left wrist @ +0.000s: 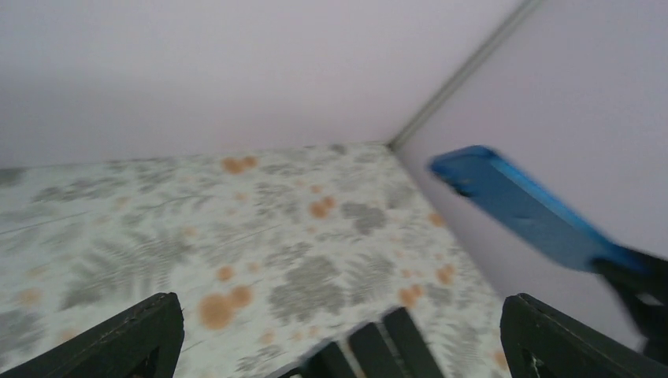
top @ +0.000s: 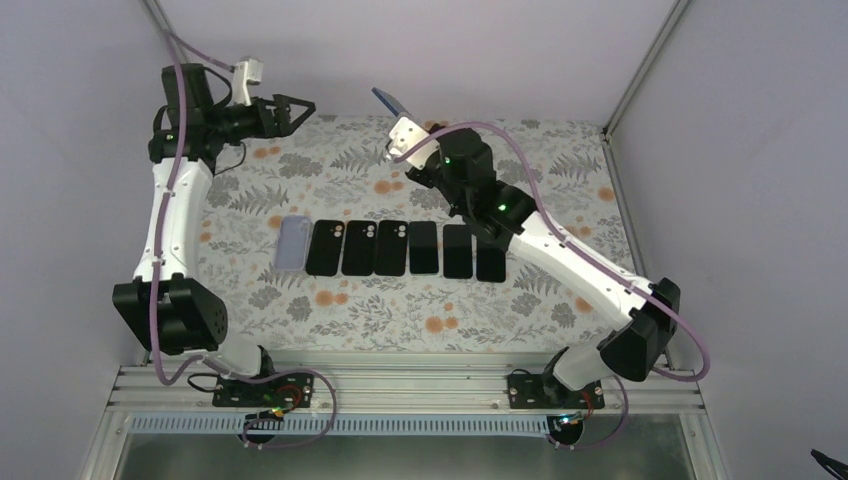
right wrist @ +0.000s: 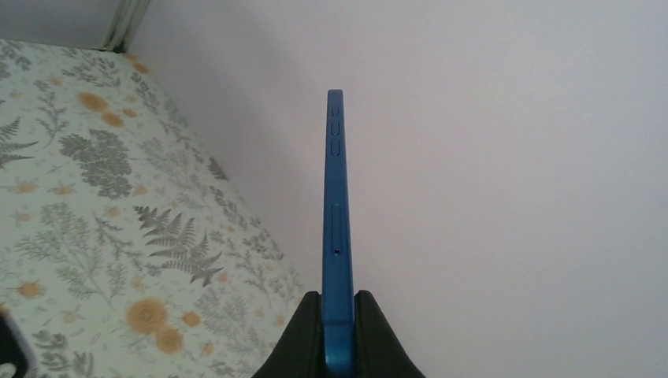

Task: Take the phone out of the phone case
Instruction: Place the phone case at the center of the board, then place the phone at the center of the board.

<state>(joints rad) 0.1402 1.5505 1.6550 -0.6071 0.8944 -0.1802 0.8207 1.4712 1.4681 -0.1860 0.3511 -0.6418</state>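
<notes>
Clamped edge-on in the right jaws, which are shut tight on its lower end, the blue phone (right wrist: 336,205) sits high over the far side of the floral surface (top: 330,300), well apart from the row of black phones (top: 405,248) & a pale case (top: 290,243). Opposite, the left jaws gape wide w/ nothing in them, prob. to leave the phone free. Its side buttons show bare, so it looks out of its case.
</notes>
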